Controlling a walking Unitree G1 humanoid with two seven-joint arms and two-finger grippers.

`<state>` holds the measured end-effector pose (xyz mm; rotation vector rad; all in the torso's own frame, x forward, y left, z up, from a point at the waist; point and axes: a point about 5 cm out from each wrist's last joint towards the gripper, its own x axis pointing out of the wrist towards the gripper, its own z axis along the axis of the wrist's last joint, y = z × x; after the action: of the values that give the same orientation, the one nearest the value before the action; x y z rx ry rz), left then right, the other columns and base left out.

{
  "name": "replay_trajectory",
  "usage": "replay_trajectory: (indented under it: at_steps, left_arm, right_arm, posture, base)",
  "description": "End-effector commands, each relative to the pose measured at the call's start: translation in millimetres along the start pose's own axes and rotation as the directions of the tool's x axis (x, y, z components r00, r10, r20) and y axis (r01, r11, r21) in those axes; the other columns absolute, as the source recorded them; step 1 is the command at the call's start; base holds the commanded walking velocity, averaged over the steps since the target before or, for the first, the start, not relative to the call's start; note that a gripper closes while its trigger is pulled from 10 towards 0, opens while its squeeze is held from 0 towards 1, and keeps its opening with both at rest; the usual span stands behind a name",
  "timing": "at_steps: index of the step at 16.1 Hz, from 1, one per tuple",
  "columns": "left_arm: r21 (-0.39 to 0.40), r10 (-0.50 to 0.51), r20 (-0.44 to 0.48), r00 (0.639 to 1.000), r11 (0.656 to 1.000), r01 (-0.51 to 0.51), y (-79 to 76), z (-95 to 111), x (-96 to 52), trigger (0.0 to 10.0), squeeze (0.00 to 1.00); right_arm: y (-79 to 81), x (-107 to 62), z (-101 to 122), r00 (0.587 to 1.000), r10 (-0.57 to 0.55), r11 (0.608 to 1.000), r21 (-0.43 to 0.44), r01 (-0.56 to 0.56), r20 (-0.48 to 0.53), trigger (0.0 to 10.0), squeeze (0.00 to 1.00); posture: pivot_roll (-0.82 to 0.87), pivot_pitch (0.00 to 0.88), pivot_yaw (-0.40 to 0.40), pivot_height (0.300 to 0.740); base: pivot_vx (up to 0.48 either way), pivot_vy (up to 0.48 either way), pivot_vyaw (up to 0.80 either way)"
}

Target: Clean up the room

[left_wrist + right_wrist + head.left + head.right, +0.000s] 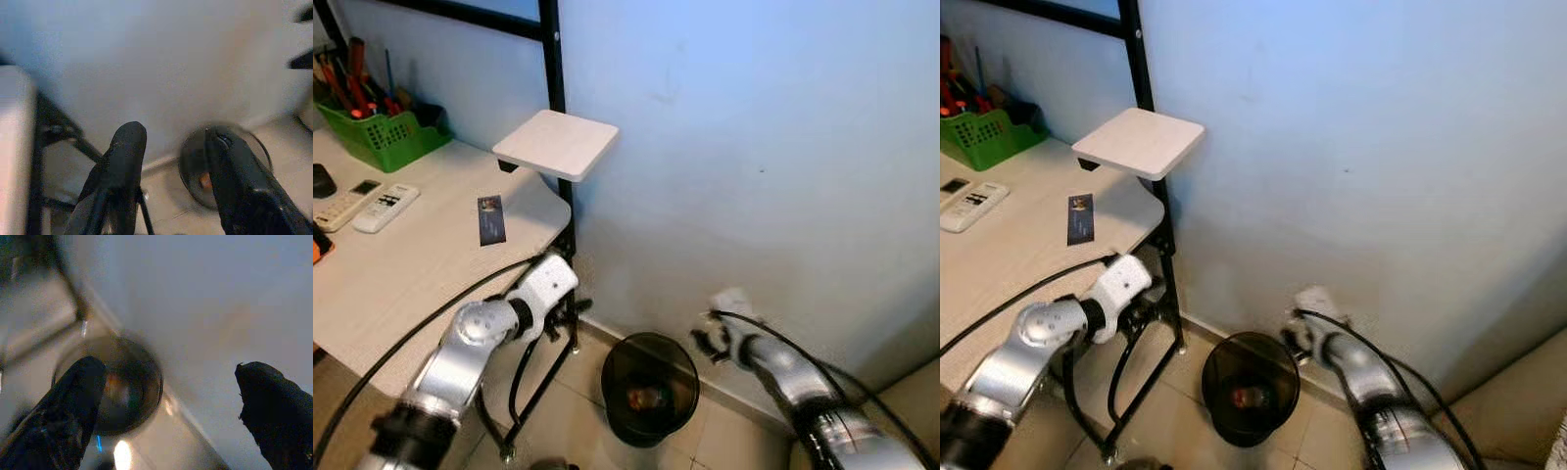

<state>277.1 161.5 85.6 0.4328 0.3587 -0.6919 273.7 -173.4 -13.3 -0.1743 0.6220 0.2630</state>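
The pale blue wall (754, 147) takes up most of the scene ahead. To the robot's left stands a light-topped table (401, 284) on a black metal frame (551, 59), with a small square white shelf (556, 143) fixed to the frame's upright above the table's corner. On the tiled floor (724, 446), against the foot of the wall, sits a dark round waste bin (650, 388), standing upright, with something orange lying at its bottom.

On the table, toward its far end, a green basket (382, 137) holds red- and orange-handled tools. Nearer lie two white remote controls (385, 207) side by side, and a small dark card (491, 219) lies flat, apart from them, near the table's corner.

The left gripper (171, 161) is held just off the table's edge, above the floor beside the frame; its jaws stand apart with nothing between them, and in the left wrist view the bin lies beyond them, partly behind one finger (234, 181). The right gripper (168, 406) is close to the wall, just to the right of the bin and above its rim level. Its jaws are spread wide and hold nothing; in the right wrist view the bin lies below, beside one finger (63, 421), not between the two.
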Motion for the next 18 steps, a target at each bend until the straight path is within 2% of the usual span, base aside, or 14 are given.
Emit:
replay_trajectory:
  at_steps: [1,2,3,5,9,12,13,18]
  left_arm:
    - [-0.020,0.071,0.056,0.996,0.997,-0.070,3.3,11.3,-3.7,10.0,0.00]
    - [-0.046,0.106,0.061,0.992,0.994,-0.103,3.1,12.1,-6.2,10.0,0.00]
    - [-0.113,0.185,0.068,0.980,0.978,-0.177,3.4,12.4,-12.5,10.0,0.00]
    - [-0.157,0.277,0.039,0.960,0.950,-0.268,3.2,7.9,-19.6,10.0,0.00]
    - [-0.164,0.323,0.021,0.946,0.935,-0.315,-2.5,7.8,-23.0,10.0,0.00]
    - [-0.129,0.341,-0.024,0.940,0.931,-0.341,3.1,7.8,-25.9,10.0,0.00]
    - [-0.152,0.334,-0.022,0.942,0.930,-0.334,3.3,8.9,-25.0,10.0,0.00]
    - [-0.169,0.345,-0.026,0.938,0.923,-0.345,6.6,6.9,-23.8,10.0,0.00]
  right_arm:
    - [-7.4,-8.0,14.3,0.991,-0.057,0.991,0.130,0.041,0.123,10.0,1.00]
    - [-9.3,-16.4,16.9,0.981,-0.089,0.978,0.201,0.054,0.170,10.0,1.00]
    - [-10.2,-37.6,25.2,0.955,-0.159,0.948,0.311,0.076,0.252,10.0,1.00]
    - [-5.8,-59.8,33.2,0.923,-0.229,0.928,0.355,0.111,0.308,10.0,1.00]
    - [3.1,-65.0,43.7,0.894,-0.287,0.888,0.446,0.114,0.344,10.0,1.00]
    - [10.6,-69.5,53.0,0.904,-0.289,0.876,0.467,0.116,0.316,10.0,1.00]
    - [10.8,-68.0,54.1,0.904,-0.292,0.875,0.469,0.121,0.313,10.0,1.00]
    - [11.1,-67.0,62.4,0.898,-0.302,0.872,0.473,0.125,0.320,10.0,1.00]
  posture:
    - [0.00,0.000,-0.019,0.740]
    - [0.00,0.000,-0.018,0.740]
    - [-0.02,0.000,-0.009,0.740]
    - [-0.02,0.000,-0.009,0.740]
    - [0.02,0.000,-0.057,0.740]
    - [0.07,0.000,-0.082,0.740]
    - [0.07,0.000,-0.085,0.740]
    - [0.07,0.000,-0.087,0.740]
  base:
    - [0.000,0.000,-0.56]
    - [0.000,0.000,-0.77]
    - [0.000,0.000,-0.77]
    - [0.000,0.000,-0.77]
    - [0.000,0.000,-0.78]
    - [0.000,0.000,-0.78]
    - [0.000,0.000,-0.78]
    - [0.000,0.000,-0.78]
